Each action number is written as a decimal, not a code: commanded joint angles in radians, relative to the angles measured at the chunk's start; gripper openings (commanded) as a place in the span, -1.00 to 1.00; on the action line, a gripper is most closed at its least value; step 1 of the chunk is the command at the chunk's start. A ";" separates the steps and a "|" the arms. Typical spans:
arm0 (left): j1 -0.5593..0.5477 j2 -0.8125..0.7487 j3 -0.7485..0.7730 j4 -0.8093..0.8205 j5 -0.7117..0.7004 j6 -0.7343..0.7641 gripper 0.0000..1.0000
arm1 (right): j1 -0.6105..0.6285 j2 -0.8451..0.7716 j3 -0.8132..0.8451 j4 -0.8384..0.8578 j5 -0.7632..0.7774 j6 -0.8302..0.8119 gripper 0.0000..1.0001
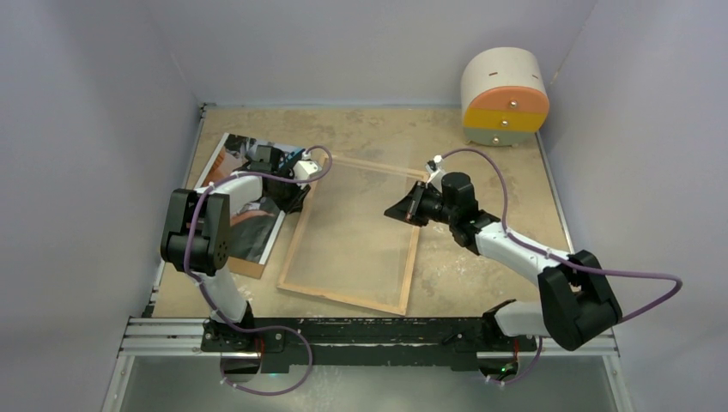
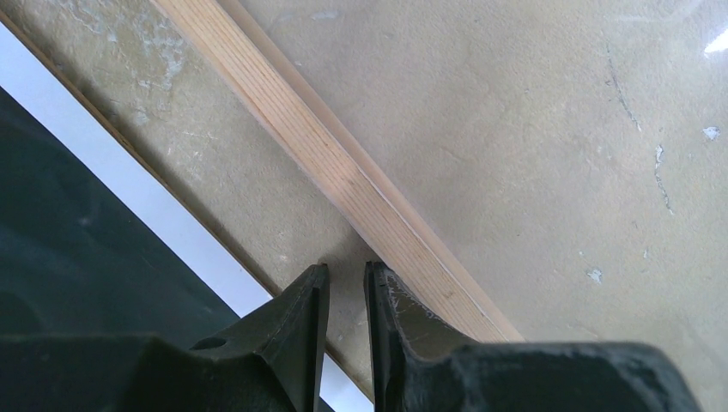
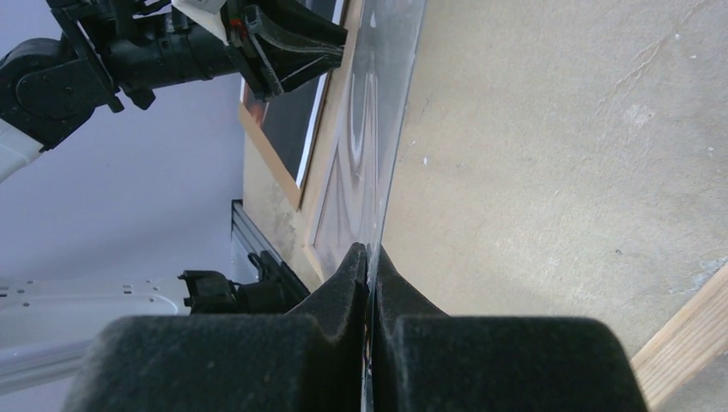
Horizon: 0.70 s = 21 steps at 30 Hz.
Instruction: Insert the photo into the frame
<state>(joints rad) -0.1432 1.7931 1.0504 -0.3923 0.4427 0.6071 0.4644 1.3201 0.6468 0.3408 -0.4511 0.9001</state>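
While the frame [image 1: 295, 249] is lying flat on the table [image 1: 489, 180] with its light wooden rear face turned up, the right gripper [image 1: 397, 210] is reaching in across the frame's right rail. In the right wrist view its fingers [image 3: 335, 292] are pressing together on the thin edge of the glass pane [image 3: 378, 129], with no gap showing between them beyond the pane itself (whether that edge is raised off the frame or resting in it I cannot tell). The left gripper [image 1: 298, 196] is positioned low at the frame's left rail, toward the far corner. In its wrist view the jaws are standing only narrowly apart, with bare table showing through the slit and nothing held between them. One fingertip [image 2: 386, 300] is sitting right at the wooden rail, and the other is over the strip of table between the rail and the photo [image 2: 77, 257]. The photo is lying picture-up to the left of the frame, just beside it and not overlapping it, on top of a brown hardboard sheet [image 1: 247, 269] whose edge is showing along the near side. A round cream cabinet [image 1: 505, 96] with orange, yellow and grey drawer fronts is standing at the far right corner of the table, well apart from the rest.
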 commanded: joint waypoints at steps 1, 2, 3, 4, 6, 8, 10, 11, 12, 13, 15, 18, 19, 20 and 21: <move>-0.019 0.084 -0.064 -0.205 0.056 -0.022 -0.49 | 0.004 0.010 0.014 0.014 0.018 -0.015 -1.00; -0.019 0.086 -0.064 -0.204 0.057 -0.022 -0.50 | 0.003 0.018 0.014 0.020 0.014 -0.013 -1.00; -0.019 0.085 -0.065 -0.204 0.057 -0.023 -0.50 | 0.003 0.028 0.016 0.022 0.009 -0.011 -1.00; -0.019 0.086 -0.065 -0.203 0.057 -0.022 -0.50 | 0.003 0.037 0.018 0.018 0.005 -0.008 -1.00; -0.020 0.087 -0.066 -0.203 0.057 -0.021 -0.50 | 0.003 0.056 0.019 -0.004 0.003 -0.002 -1.00; -0.020 0.090 -0.065 -0.203 0.055 -0.018 -0.50 | 0.003 0.068 0.020 -0.031 0.008 -0.010 -0.85; -0.019 0.090 -0.065 -0.202 0.053 -0.018 -0.50 | 0.003 0.073 0.018 -0.048 0.014 -0.014 -0.68; -0.019 0.091 -0.066 -0.202 0.052 -0.017 -0.50 | 0.002 0.074 0.019 -0.054 0.016 -0.019 -0.64; -0.019 0.092 -0.065 -0.201 0.051 -0.017 -0.51 | 0.002 0.073 0.025 -0.065 0.022 -0.023 -0.61; -0.019 0.092 -0.065 -0.201 0.050 -0.017 -0.51 | 0.002 0.074 0.030 -0.076 0.028 -0.030 -0.60; -0.019 0.093 -0.065 -0.200 0.050 -0.017 -0.51 | 0.002 0.078 0.044 -0.098 0.037 -0.038 -0.58; -0.020 0.092 -0.066 -0.199 0.052 -0.018 -0.51 | 0.001 0.077 0.051 -0.098 0.040 -0.041 -0.58; -0.019 0.094 -0.068 -0.198 0.053 -0.020 -0.51 | 0.002 0.075 0.049 -0.092 0.038 -0.041 -0.58; -0.020 0.095 -0.067 -0.198 0.053 -0.020 -0.51 | 0.002 0.072 0.045 -0.073 0.032 -0.041 -0.58; -0.020 0.096 -0.067 -0.198 0.052 -0.020 -0.52 | 0.002 0.069 0.041 -0.064 0.029 -0.043 -0.59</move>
<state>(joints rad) -0.1432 1.7966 1.0519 -0.3977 0.4648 0.6067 0.4629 1.4048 0.6540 0.2520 -0.4301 0.8780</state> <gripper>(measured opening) 0.246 0.210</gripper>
